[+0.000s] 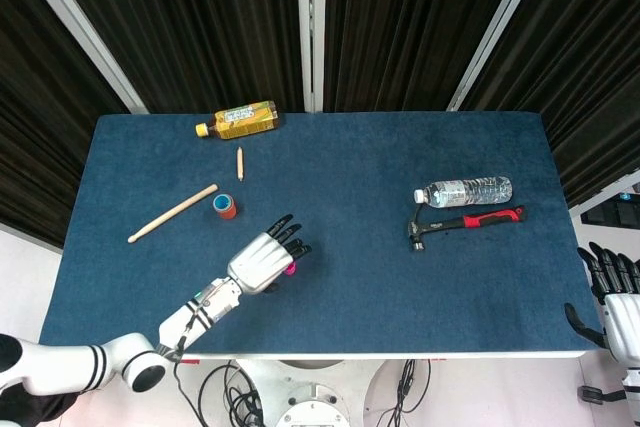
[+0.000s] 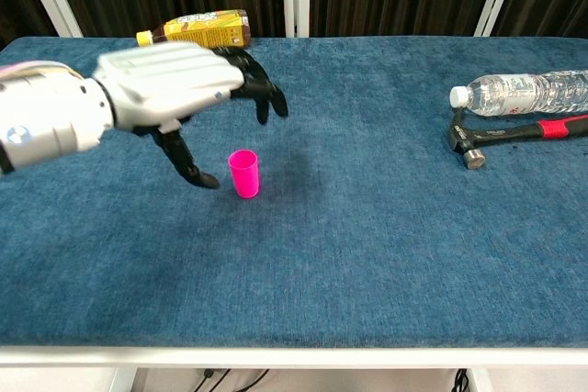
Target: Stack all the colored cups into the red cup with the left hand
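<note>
No text can be read in either view. The tea bottle (image 2: 197, 28), lying beyond the left hand (image 2: 165, 89) at the table's far edge, has a yellow label with print too small to make out. The water bottle (image 2: 524, 92), well apart from that hand, shows no legible label either.

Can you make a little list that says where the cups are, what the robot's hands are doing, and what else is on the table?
pink cup: upright, mid-table, not stacked yet
red cup: upright, far left part, blue cup inside it
left hand: over the pink cup, fingers spread, holding nothing
right hand: off the table's right edge, empty
table: blue cloth
other things: tea bottle, water bottle, hammer, long stick, short stick
</note>
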Robot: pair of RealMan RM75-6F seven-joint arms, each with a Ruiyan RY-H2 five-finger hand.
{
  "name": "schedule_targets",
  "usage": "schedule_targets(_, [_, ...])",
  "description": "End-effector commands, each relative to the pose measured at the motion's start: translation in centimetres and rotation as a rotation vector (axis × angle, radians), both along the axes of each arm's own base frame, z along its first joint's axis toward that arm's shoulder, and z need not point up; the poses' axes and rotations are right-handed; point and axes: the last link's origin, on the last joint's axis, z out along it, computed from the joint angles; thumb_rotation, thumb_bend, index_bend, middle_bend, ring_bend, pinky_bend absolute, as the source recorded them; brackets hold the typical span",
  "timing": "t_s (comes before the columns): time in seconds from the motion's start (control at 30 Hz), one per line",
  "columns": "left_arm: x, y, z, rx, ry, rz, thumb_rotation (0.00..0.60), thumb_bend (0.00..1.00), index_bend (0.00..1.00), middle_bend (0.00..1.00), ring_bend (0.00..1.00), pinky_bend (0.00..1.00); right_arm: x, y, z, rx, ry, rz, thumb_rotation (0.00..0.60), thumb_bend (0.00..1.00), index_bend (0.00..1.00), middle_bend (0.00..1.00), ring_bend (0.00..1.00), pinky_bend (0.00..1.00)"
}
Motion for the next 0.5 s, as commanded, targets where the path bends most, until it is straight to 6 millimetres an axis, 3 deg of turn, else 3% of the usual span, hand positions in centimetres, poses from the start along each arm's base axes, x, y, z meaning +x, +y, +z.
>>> schedule_targets(0.03, [0.1, 0.1, -0.8, 0.006, 0.008, -0.008, 0.6, 0.1, 0.29, 0.32, 0.07, 0.0, -0.2, 0.0, 0.1, -0.002, -0.002, -0.004, 0.6, 0.31, 0.0, 0.0, 0.0, 0.0])
schedule_targets(0.5, [-0.8, 1.1, -2.5, 0.029, 0.054, -0.016, 0.6, 0.14, 0.4, 0.38, 0.1, 0.01, -0.9, -0.2, 0.4, -0.003, -0.013, -0.019, 0.6, 0.31, 0.0, 0.0, 0.0, 0.0])
